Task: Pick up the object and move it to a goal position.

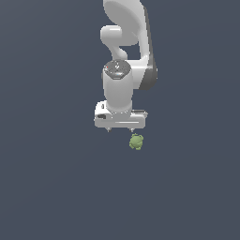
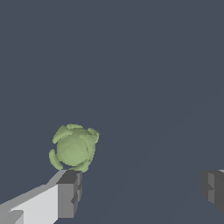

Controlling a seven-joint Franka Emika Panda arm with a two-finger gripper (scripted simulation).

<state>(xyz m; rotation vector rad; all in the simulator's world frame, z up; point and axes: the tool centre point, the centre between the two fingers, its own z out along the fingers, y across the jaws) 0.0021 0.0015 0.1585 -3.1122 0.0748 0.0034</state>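
Note:
The object (image 1: 136,141) is a small olive-green lumpy ball with bumpy knobs, lying on the dark floor just below the white hand in the exterior view, toward the exterior view's right. In the wrist view the object (image 2: 74,147) sits right beside one grey fingertip (image 2: 69,194), outside the gap between the fingers. My gripper (image 1: 120,129) hangs above the floor, pointing down, open wide with nothing between its fingers. The other fingertip (image 2: 214,189) is far across from the first.
A uniform dark blue-grey floor (image 1: 51,178) fills both views. The white arm (image 1: 126,42) rises behind the hand in the exterior view.

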